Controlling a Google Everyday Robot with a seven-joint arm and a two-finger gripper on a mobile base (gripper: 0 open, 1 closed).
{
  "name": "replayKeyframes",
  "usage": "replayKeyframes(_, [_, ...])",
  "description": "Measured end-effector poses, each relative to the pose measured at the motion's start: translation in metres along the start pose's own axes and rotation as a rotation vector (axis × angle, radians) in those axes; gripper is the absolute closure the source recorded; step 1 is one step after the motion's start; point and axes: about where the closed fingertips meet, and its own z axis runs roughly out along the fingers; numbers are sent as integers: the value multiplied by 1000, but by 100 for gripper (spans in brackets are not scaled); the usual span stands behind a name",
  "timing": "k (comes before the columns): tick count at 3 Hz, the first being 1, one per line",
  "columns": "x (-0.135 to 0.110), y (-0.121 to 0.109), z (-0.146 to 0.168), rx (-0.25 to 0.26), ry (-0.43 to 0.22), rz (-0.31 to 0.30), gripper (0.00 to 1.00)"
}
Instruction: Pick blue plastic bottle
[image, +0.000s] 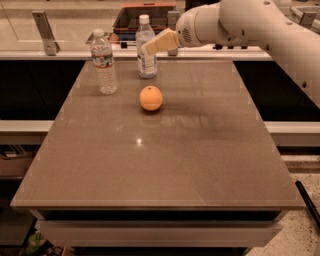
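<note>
The blue plastic bottle stands upright at the back of the table, with a white cap and a pale label. My gripper reaches in from the upper right on a white arm. Its tan tip lies in front of the bottle's upper body, at or just right of it. I cannot tell whether it touches the bottle.
A clear ribbed bottle stands left of the blue one. An orange lies in front of the two. The brown table ends at a counter behind, with a dark tray and a metal bracket.
</note>
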Motion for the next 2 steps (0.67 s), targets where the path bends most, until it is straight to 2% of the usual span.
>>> replayKeyframes(2, [-8, 16, 63, -38, -55, 35, 0])
